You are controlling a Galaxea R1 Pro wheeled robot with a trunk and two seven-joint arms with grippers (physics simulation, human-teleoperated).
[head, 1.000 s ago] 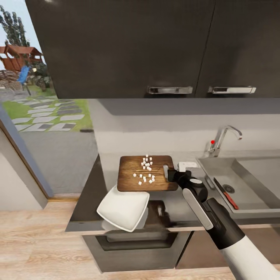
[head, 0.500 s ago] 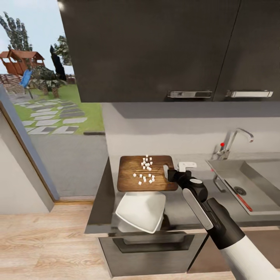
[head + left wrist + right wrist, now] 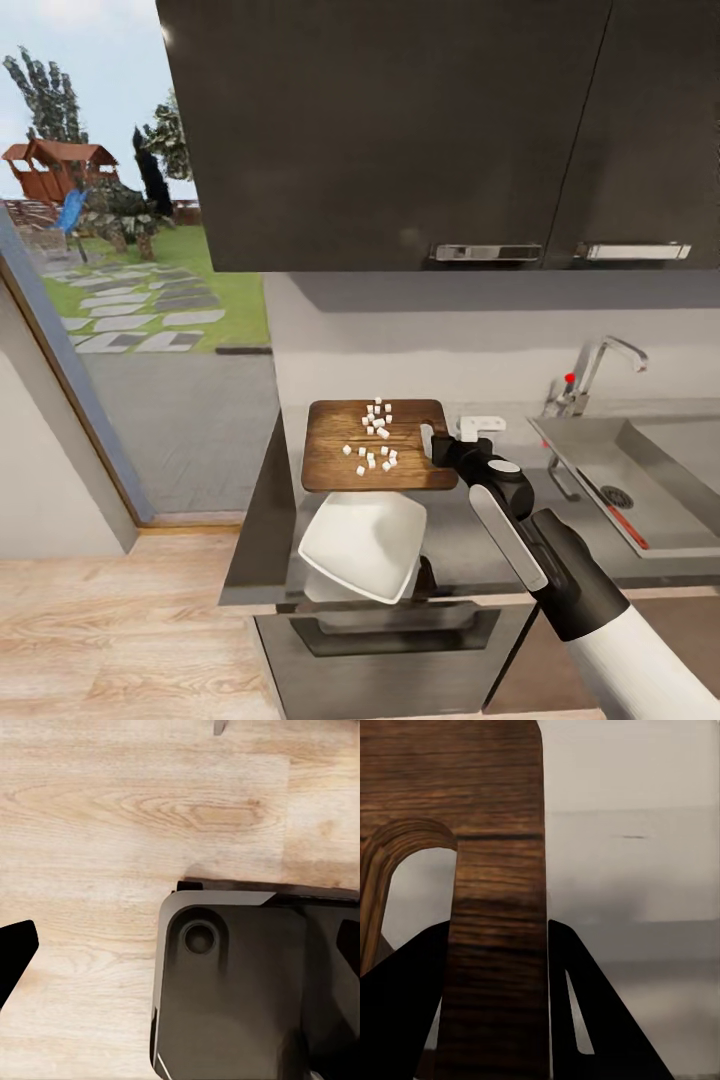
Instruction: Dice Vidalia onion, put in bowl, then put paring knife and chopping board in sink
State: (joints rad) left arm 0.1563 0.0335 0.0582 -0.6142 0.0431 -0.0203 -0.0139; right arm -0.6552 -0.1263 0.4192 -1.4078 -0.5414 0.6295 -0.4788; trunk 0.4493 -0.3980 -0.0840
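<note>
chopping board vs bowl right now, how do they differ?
The chopping board is dark brown wood, flat and level; the bowl is white and turned at an angle on the countertop. The board carries the diced onion; the bowl's inside looks empty. The right gripper has its jaws shut on the board's handle end; nothing visibly grips the bowl. Both are roughly rectangular with rounded corners.
</note>
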